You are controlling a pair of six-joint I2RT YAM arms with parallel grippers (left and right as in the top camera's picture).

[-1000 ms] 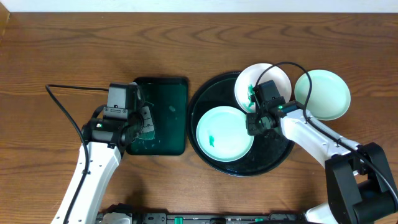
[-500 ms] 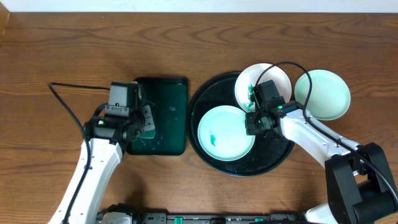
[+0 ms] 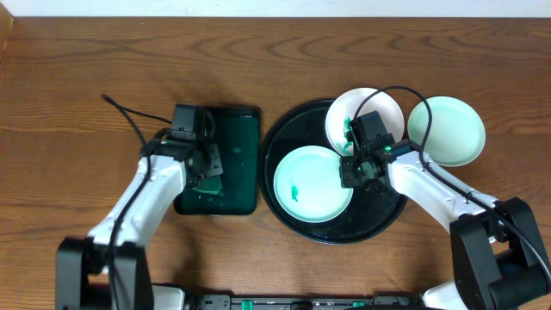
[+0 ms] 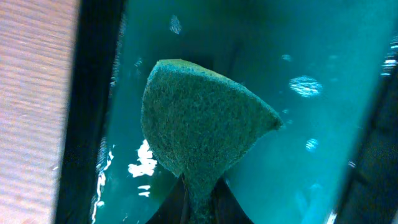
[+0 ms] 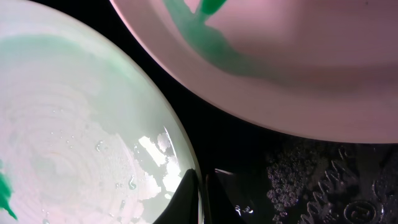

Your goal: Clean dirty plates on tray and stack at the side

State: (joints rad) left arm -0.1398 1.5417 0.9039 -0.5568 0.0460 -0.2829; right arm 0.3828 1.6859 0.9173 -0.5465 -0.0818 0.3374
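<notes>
Where the wooden table (image 3: 86, 69) runs across the overhead view, the round black tray (image 3: 379, 220) sits right of centre, wet with droplets in the right wrist view. Just left of it lies a dark green rectangular tray (image 3: 237, 129), touching it or nearly so.

Inside the black tray, toward its left, lies the smeared mint plate (image 3: 312, 183), with a small green mark left of its middle. The white plate (image 3: 383, 105) sits at the tray's upper right over the rim, a green smear on its left side. The second mint plate (image 3: 446, 129) rests on the table just beside the tray's right edge, next to the white plate, and looks free of smears.

A green sponge (image 4: 199, 130) hangs over the wet floor of the rectangular tray, its lower tip pinched in the closed jaws of the left gripper (image 3: 207, 164). The right gripper (image 5: 199, 196) has its jaws clamped on the right rim of the smeared mint plate.
</notes>
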